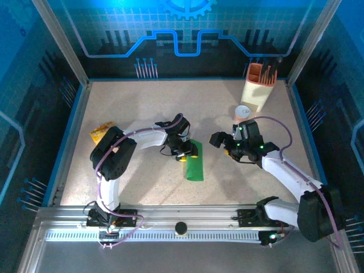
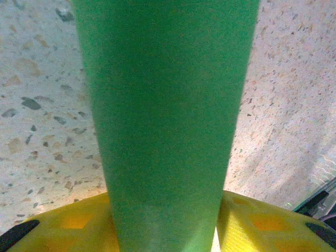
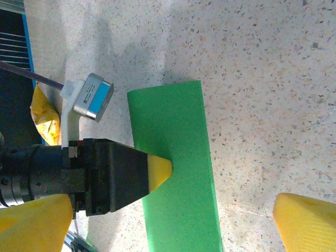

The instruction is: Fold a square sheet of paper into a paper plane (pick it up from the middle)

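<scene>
From above, the square sheet of paper [image 1: 194,168] lies on the surface [image 1: 142,102] as a narrow green rectangle between the two arms. The left end effector [image 1: 185,152] is over its far end, and the right end effector [image 1: 218,140] hovers near it, spread wide and empty. Expect the paper to be feather-light, limp and quick to slide or crease, so take it at the middle with a gentle pinch. A yellow-orange snack packet [image 1: 101,134] sits well apart to the left, and a holder [image 1: 260,85] and small cup [image 1: 242,112] stand far right; none of them blocks you. In the left wrist view the green strip runs up between the yellow fingers [image 2: 262,226], and you cannot tell whether they pinch it or only straddle it. In the right wrist view one yellow fingertip of the left arm rests on the flat strip, and that arm is what crowds your approach
</scene>
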You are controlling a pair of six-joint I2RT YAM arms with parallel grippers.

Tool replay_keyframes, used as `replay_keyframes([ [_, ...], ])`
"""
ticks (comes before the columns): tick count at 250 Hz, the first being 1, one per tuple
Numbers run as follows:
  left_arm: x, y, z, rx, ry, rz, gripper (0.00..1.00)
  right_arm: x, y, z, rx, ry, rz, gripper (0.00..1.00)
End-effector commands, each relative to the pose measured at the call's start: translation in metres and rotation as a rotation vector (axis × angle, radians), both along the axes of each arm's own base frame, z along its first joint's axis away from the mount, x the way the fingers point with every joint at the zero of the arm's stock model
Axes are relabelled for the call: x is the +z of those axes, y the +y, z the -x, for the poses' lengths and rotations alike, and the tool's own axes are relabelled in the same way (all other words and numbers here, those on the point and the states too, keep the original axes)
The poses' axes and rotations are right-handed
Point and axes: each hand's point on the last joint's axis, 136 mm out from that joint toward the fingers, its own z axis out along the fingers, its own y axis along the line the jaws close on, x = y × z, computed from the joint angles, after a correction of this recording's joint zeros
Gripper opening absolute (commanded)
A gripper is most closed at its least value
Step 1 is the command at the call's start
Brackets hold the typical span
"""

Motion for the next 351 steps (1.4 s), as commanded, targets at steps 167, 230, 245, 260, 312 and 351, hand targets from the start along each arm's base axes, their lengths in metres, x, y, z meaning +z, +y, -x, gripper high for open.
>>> replay_keyframes([
  [167,-0.004,0.012,0.001,-0.017,-0.085,-0.127,0.68,-0.01,0.026,0.0,0.074,-0.011,-0.063,0.6],
  [230,-0.008,0.014,0.002,-0.016,-0.079,-0.139,0.68,-0.032,0.042,0.003,0.104,0.064,-0.044,0.13],
  [245,-0.008,0.016,0.002,-0.013,-0.082,-0.151,0.66,-0.04,0.044,0.004,0.104,0.091,-0.045,0.1],
  [260,-0.007,0.019,0.003,-0.015,-0.085,-0.16,0.65,-0.047,0.048,0.005,0.117,0.117,-0.054,0.07],
  [312,-0.003,0.032,0.002,-0.022,-0.111,-0.229,0.67,-0.062,0.063,0.008,0.161,0.172,-0.072,0.07],
  [351,0.003,0.031,0.0,-0.021,-0.13,-0.221,0.67,-0.066,0.069,0.009,0.176,0.182,-0.07,0.06],
])
